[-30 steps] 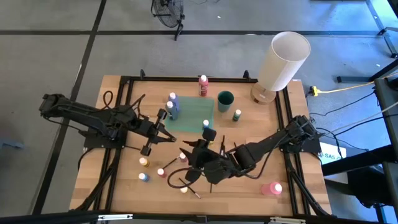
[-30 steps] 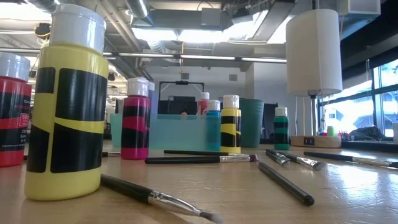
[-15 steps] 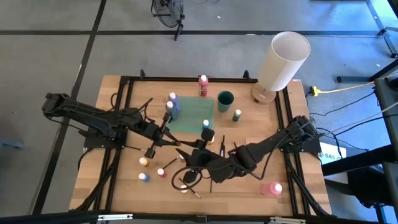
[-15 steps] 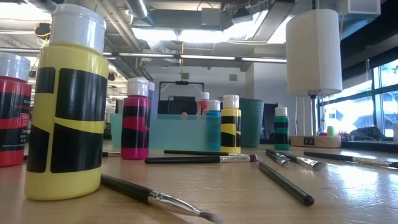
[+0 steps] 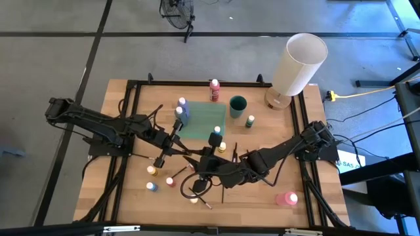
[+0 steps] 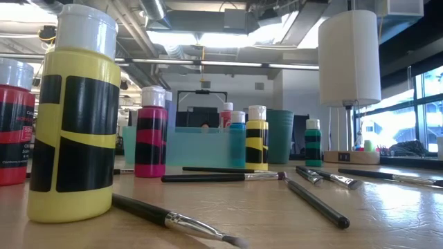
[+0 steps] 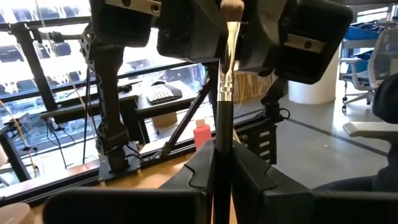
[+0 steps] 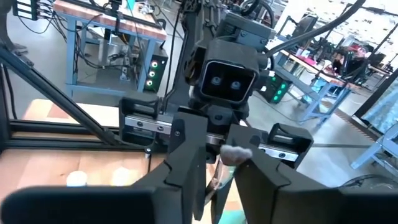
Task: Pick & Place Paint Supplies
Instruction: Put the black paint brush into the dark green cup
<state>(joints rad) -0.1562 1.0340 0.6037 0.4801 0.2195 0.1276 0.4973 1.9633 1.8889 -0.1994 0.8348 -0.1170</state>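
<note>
Left gripper [image 7: 222, 180] is clamped on a dark-handled brush [image 7: 225, 74], bristles pointing away from the wrist toward the right arm. The right gripper [image 8: 219, 163] faces it head-on just in front of the teal tray [image 5: 200, 121]; the bristle tip sits between its fingers [image 8: 186, 155], and I cannot tell whether they have closed on it. Small white-capped paint bottles [image 5: 151, 170] and loose brushes [image 6: 228, 177] lie on the table [image 5: 125, 196] around the tray.
</note>
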